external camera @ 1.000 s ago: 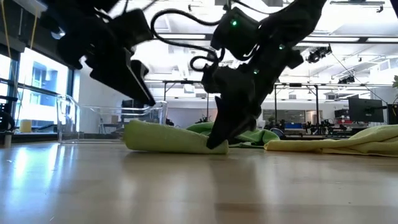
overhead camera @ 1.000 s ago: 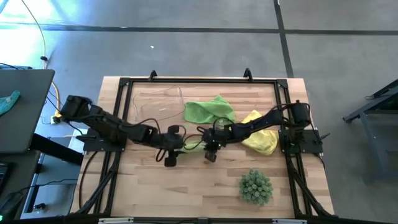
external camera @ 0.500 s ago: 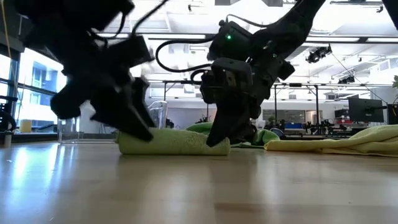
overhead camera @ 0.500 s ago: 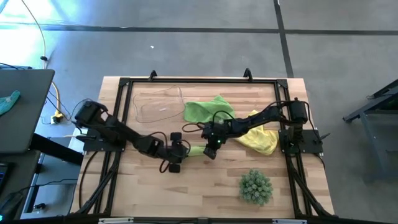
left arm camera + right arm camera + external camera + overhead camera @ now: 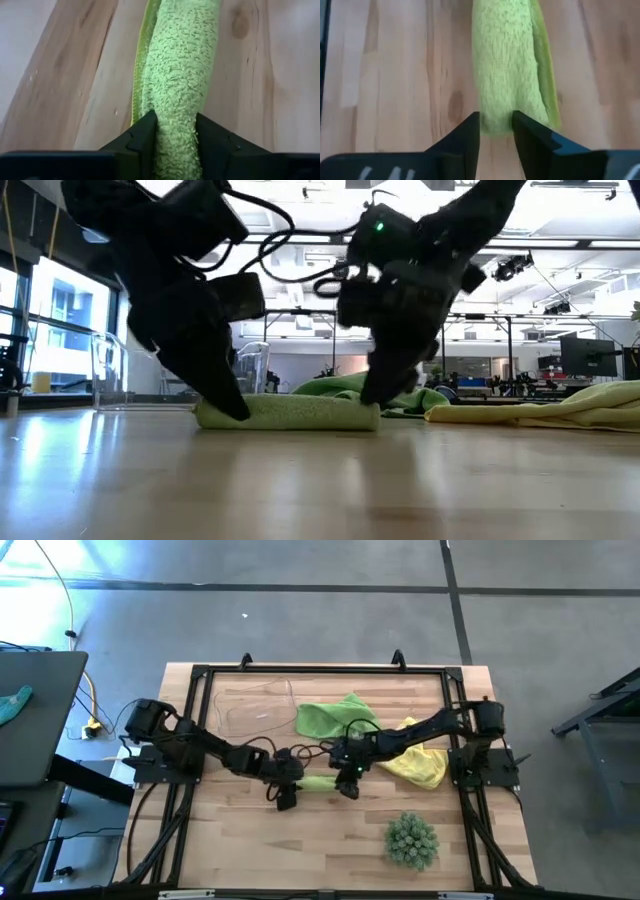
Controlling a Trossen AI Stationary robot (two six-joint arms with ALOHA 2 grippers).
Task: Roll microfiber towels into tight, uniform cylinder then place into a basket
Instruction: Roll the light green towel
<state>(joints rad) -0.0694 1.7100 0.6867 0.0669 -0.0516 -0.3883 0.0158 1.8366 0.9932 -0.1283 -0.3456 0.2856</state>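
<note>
The rolled lime towel (image 5: 318, 782), soft, light and apt to unroll, lies on the table (image 5: 330, 845) and only its left end is between the left gripper's (image 5: 175, 132) fingers, where it is best held.

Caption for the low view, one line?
Left gripper closes on the left end of a rolled lime green towel on the table; right gripper opens at the right end.

Floor (image 5: 300, 610): grey concrete, dark seam lines crossing, bright glare patch at upper left corner. Yellow cable (image 5: 55, 585) trailing across floor. Dark side table (image 5: 35, 715) left of workbench, teal cloth (image 5: 14, 702) lying on it. Low view: large windows (image 5: 55, 320) at left, daylight entering. White ceiling (image 5: 300, 240) with strip lights. Monitor (image 5: 590, 356) at far right.
</note>
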